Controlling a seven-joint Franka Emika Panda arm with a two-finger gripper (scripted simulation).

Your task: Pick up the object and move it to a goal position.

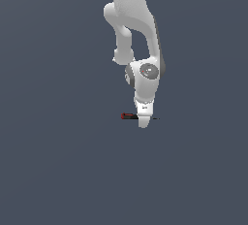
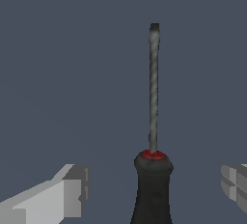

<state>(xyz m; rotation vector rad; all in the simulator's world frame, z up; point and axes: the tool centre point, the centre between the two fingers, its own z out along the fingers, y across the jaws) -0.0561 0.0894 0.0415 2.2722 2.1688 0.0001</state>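
One white articulated robot arm (image 1: 135, 35) descending from the upper edge of the exterior view, ending in a white two-fingered gripper (image 1: 144, 120) lowered to a flat, uniform dark blue-grey floor (image 1: 58, 170). Lying flat on that floor: one slim screwdriver-like tool (image 1: 129, 116) with a black handle, a red collar and a thin dark shaft. In the exterior view, handle end projecting toward the exterior view's left of the gripper, thin shaft tip just visible on the exterior view's right, middle portion hidden behind the gripper body. In the wrist view, same tool (image 2: 153, 170) centred between the two pale grey fingertips (image 2: 72, 189), handle nearest the camera, red collar at the joint, shaft running straight away from the handle across the floor (image 2: 58, 73). Gripper (image 2: 154, 189) spread wide: a clear gap of floor visible between each fingertip and the black handle, no contact on either side. Fingers positioned level with the handle section, straddling it, tool neither lifted nor tilted. Exact height of the fingertips above the floor not determinable from either view. No goal marker discernible in either view.
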